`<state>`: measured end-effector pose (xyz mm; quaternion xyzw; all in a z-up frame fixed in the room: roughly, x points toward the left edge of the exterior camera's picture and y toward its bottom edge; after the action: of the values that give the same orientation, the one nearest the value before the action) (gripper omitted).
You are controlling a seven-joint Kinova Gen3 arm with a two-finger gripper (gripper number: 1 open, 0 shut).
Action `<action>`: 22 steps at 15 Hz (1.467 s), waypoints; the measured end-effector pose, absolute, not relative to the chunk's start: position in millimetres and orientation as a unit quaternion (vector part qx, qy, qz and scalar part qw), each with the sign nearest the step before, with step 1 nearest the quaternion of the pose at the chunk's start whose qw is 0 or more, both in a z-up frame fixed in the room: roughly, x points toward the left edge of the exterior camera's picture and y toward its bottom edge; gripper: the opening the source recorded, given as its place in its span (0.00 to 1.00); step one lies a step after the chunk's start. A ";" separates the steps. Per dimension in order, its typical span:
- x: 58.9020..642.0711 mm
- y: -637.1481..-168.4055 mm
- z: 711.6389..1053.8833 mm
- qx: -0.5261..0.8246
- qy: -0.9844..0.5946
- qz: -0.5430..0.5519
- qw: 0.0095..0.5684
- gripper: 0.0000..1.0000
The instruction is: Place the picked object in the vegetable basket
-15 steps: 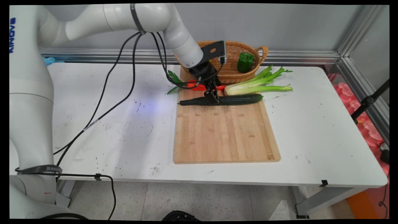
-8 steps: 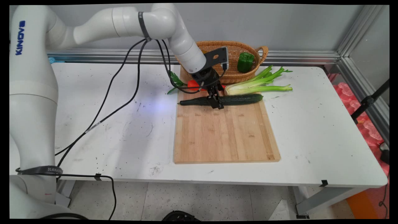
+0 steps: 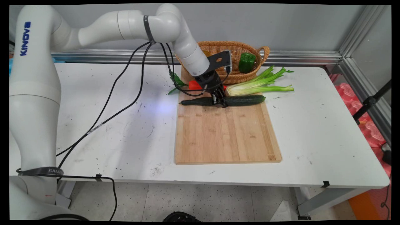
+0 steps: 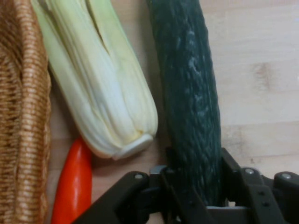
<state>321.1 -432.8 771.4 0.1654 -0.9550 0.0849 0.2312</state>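
Note:
A long dark green cucumber (image 3: 243,100) lies across the far end of the bamboo cutting board (image 3: 225,134). My gripper (image 3: 219,101) is down on its middle, shut on it. In the hand view the cucumber (image 4: 187,93) runs up between the two black fingers (image 4: 231,168), which press on either side of it. A celery bunch (image 4: 103,93) lies just left of it there, with a red vegetable (image 4: 72,186) below the celery's cut end.
Behind the board stands a wicker basket (image 3: 218,47) holding a green bell pepper (image 3: 247,62). The celery (image 3: 259,86) lies between the basket and the cucumber. The red vegetable (image 3: 193,84) with green leaves (image 3: 175,79) sits behind my hand. Black cables hang over the table's left.
My gripper has dropped onto the cucumber and moved slightly right along it, and its fingers have come in against it. The cucumber has shifted a touch to the right.

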 end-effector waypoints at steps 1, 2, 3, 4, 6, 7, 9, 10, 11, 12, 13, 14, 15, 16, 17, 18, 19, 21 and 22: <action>319.5 -432.9 773.0 0.166 -0.955 0.084 0.232 0.00; 318.2 -432.7 775.4 0.166 -0.954 0.084 0.233 0.00; 316.6 -431.9 779.2 0.167 -0.954 0.083 0.235 0.00; 315.0 -431.0 783.3 0.167 -0.954 0.083 0.236 0.00; 310.2 -427.8 797.8 0.166 -0.953 0.080 0.241 0.00; 308.2 -426.5 805.3 0.166 -0.952 0.080 0.244 0.00; 304.7 -424.4 821.7 0.165 -0.951 0.081 0.248 0.00; 304.0 -424.4 831.5 0.163 -0.951 0.083 0.250 0.00; 304.5 -425.7 842.8 0.162 -0.950 0.088 0.251 0.00; 306.7 -428.1 853.5 0.160 -0.950 0.094 0.250 0.00; 310.6 -432.0 863.1 0.159 -0.950 0.101 0.248 0.00; 314.8 -436.3 870.4 0.158 -0.950 0.108 0.246 0.00; 318.1 -439.4 874.8 0.157 -0.950 0.112 0.244 0.00; 323.7 -444.7 880.4 0.156 -0.950 0.120 0.240 0.00; 330.3 -451.2 885.7 0.155 -0.950 0.129 0.236 0.00; 337.5 -459.4 889.7 0.154 -0.950 0.139 0.232 0.00; 341.1 -465.1 891.3 0.154 -0.950 0.145 0.230 0.00; 349.4 -481.1 891.7 0.150 -0.949 0.160 0.226 0.00; 351.2 -489.0 890.3 0.147 -0.949 0.165 0.226 0.00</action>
<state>351.2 -489.0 890.3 0.1467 -0.9489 0.1649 0.2255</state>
